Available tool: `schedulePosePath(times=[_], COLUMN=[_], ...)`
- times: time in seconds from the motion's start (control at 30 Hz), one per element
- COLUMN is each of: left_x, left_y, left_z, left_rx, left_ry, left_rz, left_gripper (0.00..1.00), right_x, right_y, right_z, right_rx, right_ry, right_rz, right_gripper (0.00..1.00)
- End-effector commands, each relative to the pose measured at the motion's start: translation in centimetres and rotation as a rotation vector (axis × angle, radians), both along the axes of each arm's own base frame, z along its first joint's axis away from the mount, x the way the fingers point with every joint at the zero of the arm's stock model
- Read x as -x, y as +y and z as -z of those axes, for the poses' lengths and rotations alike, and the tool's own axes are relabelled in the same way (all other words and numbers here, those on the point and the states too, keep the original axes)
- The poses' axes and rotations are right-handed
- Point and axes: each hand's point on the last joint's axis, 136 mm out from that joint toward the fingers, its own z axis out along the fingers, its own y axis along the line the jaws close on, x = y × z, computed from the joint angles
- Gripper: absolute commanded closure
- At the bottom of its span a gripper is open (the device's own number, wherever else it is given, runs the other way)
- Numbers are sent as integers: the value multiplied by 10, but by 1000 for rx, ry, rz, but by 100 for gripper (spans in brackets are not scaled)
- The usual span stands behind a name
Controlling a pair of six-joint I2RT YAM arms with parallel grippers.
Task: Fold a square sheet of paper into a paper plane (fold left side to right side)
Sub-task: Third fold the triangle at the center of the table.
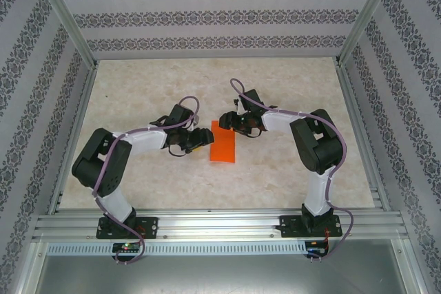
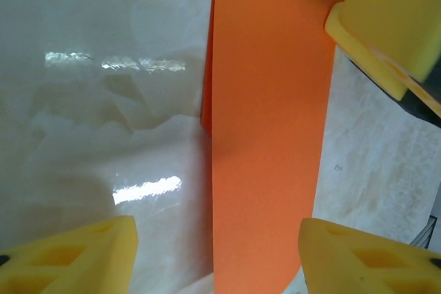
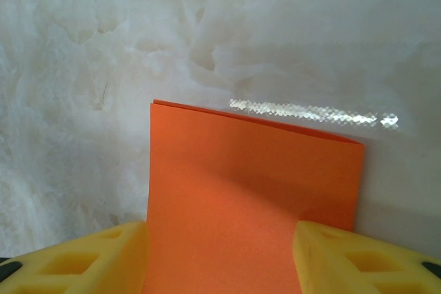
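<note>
Orange sheet (image 1: 222, 144) lies flat on the table (image 1: 289, 94), doubled over into a narrow strip. My left gripper (image 1: 195, 140) is at the sheet's left edge, jaws apart, sheet between the fingers, nothing clamped. My right gripper (image 1: 231, 123) is at the sheet's far end, jaws also apart, astride it.

Matt, smooth orange paper sheet (image 2: 269, 135) on a glossy marble-look tabletop (image 2: 103, 101), with spongy yellow finger pads (image 2: 76, 259) and brushed-metal rails (image 1: 220, 224).
</note>
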Motion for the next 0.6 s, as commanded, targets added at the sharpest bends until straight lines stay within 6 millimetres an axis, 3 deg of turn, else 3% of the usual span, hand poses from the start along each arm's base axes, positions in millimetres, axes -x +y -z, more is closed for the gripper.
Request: schedulePosePath(times=[0.0, 0.57], left_x=[-13, -15], left_y=[-20, -50], left_z=[-12, 0], left_rx=[68, 154], left_ry=[-37, 6], left_rz=[18, 29], left_gripper=[37, 49], right_x=[6, 7], right_y=[-11, -7], right_z=[16, 19], right_rx=[45, 17], right_ry=[44, 53], right_rz=[3, -3], right_gripper=[41, 42])
